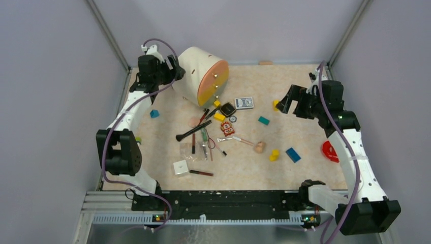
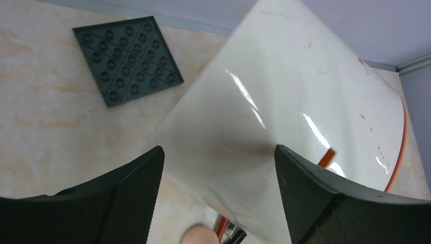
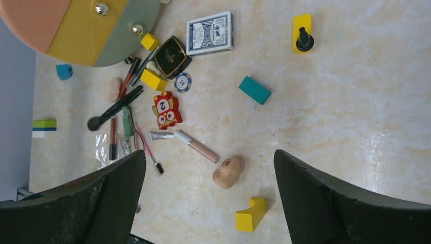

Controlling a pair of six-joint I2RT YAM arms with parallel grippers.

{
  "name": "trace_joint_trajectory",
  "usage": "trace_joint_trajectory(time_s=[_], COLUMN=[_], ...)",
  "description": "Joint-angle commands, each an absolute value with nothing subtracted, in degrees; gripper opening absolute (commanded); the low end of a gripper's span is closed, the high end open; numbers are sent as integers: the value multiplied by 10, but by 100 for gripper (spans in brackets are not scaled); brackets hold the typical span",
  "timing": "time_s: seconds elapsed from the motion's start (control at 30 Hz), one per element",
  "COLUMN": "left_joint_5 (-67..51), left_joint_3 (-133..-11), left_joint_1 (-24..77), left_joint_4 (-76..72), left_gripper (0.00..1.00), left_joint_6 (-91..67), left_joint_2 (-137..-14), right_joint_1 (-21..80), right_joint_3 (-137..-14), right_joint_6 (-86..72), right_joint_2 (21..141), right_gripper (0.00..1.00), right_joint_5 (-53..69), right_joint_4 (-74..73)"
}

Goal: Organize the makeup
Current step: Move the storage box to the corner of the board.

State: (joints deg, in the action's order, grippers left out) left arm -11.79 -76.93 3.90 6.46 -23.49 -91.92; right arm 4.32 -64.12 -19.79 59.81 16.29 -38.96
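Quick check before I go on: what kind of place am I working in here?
Most likely a robot lab test cell, not a home: plain grey panels in a metal frame wall in the table, and makeup like the black brush lies mixed with toy blocks and a card deck.

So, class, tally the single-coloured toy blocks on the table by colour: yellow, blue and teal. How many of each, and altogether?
Yellow blocks: 4
Blue blocks: 2
Teal block: 1
Total: 7
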Motion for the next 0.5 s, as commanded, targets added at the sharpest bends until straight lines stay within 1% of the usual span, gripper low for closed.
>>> trace_joint_trajectory(time_s=[0.0, 0.07, 0.23, 0.37, 0.47], left_joint_5=[-153, -150, -102, -104, -138], left_joint_3=[-850, -861, -789, -766, -724], left_joint_1=[40, 40, 39, 38, 39], left_joint_4=[41, 63, 44, 70, 53], left_gripper=[84, 85, 89, 87, 83], left_joint_6=[-212, -208, -206, -209, -232], left_joint_2=[-964, -961, -891, -862, -824], right_joint_1=[41, 41, 41, 41, 41], right_joint_3=[-630, -623, -593, -580, -578], right_joint_6=[-217, -219, -228, -238, -240], right_joint_2=[590, 588, 575, 571, 576], right_gripper=[94, 93, 92, 92, 92], right_joint_5=[183, 186, 178, 183, 189], right_joint_4=[-348, -339, -299, -276, -276])
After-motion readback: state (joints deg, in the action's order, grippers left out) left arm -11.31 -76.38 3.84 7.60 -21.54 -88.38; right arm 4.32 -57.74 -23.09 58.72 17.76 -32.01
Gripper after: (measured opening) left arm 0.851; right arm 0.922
